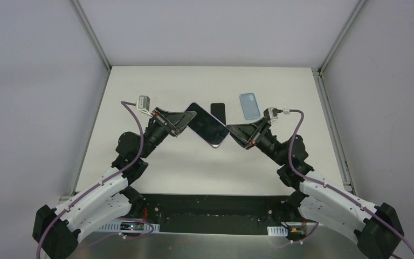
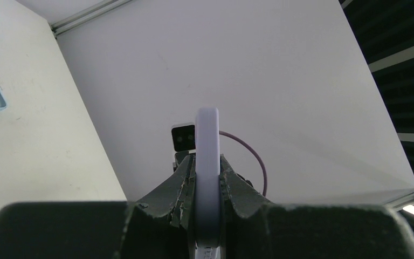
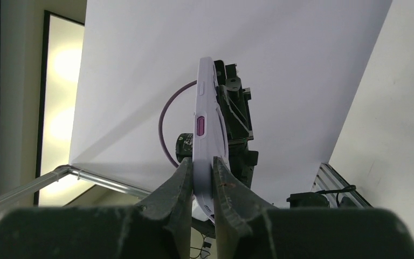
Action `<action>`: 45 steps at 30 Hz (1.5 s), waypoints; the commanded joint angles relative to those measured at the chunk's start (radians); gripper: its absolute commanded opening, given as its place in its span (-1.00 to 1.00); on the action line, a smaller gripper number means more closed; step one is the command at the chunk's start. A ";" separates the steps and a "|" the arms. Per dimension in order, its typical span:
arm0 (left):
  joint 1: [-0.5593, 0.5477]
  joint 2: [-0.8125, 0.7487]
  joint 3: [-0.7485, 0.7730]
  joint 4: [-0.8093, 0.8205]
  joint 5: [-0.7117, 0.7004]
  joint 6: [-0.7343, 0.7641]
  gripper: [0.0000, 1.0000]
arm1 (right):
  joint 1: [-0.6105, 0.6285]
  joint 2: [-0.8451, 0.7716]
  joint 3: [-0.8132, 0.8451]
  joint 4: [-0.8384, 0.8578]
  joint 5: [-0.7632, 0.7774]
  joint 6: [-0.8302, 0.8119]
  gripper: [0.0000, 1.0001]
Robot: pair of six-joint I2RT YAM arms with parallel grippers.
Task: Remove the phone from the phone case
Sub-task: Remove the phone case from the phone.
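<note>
Left of the blue case [image 1: 249, 106], held up between the arms, the phone [image 1: 207, 125] sits inside its lavender phone case [image 2: 207, 162]. The left gripper [image 1: 190, 116] is clamped on the end farther from the blue case, the right gripper [image 1: 229, 130] on the nearer end. Both pinch across phone and case together, I judge, so one should regrip the rim alone and peel a corner off.

Blk/wht arms [image 1: 103, 188], purple cables [image 1: 140, 132].
</note>
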 commanded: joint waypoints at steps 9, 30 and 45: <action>0.002 0.023 0.072 0.123 -0.003 -0.039 -1.00 | -0.025 0.066 0.054 0.416 -0.104 0.118 -0.95; 0.001 0.154 0.081 0.266 0.003 -0.148 -1.00 | -0.025 0.122 0.088 0.635 -0.185 0.092 -1.00; 0.001 0.101 0.123 0.271 -0.011 -0.114 -1.00 | -0.092 0.031 0.020 0.535 -0.211 0.071 -0.06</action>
